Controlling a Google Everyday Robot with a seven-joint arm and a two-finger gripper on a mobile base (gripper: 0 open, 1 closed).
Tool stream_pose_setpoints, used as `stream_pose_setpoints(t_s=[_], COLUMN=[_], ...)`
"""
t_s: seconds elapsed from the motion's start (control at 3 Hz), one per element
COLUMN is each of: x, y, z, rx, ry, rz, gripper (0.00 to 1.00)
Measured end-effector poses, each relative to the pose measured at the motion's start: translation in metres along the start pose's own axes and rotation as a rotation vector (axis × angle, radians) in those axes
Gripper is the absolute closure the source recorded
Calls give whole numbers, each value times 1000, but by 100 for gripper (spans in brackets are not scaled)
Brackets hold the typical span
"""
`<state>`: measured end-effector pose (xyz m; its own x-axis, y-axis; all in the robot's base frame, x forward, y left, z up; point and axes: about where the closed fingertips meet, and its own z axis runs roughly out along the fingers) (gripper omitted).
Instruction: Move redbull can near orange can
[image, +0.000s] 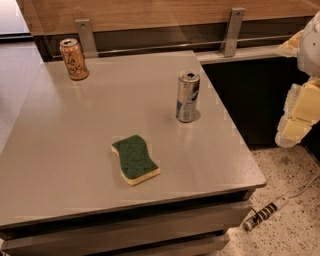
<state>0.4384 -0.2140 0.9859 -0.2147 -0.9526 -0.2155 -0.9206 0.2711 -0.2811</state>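
The redbull can (188, 96), slim, silver and blue, stands upright on the grey table (75, 150), right of its middle. The orange can (74, 59) stands upright at the table's far left corner, well apart from the redbull can. My gripper (299, 112), white with pale yellow parts, hangs at the right edge of the view. It is off the table's right side, about level with the redbull can, and holds nothing that I can see.
A green-topped yellow sponge (135, 159) lies on the table in front of the redbull can. A wooden wall with metal brackets (233, 31) runs behind the table. A striped cable plug (263, 213) lies on the speckled floor at the right.
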Motion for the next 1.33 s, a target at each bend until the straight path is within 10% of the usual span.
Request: stream_pose_setpoints(t_s=[0.67, 1.0, 1.33], x=[4, -40, -141], y=[-3, -33, -128], z=[1, 61, 135], rx=[-27, -89, 10], ry=[-68, -164, -254], rz=[-8, -50, -26], gripper=[0, 0, 0])
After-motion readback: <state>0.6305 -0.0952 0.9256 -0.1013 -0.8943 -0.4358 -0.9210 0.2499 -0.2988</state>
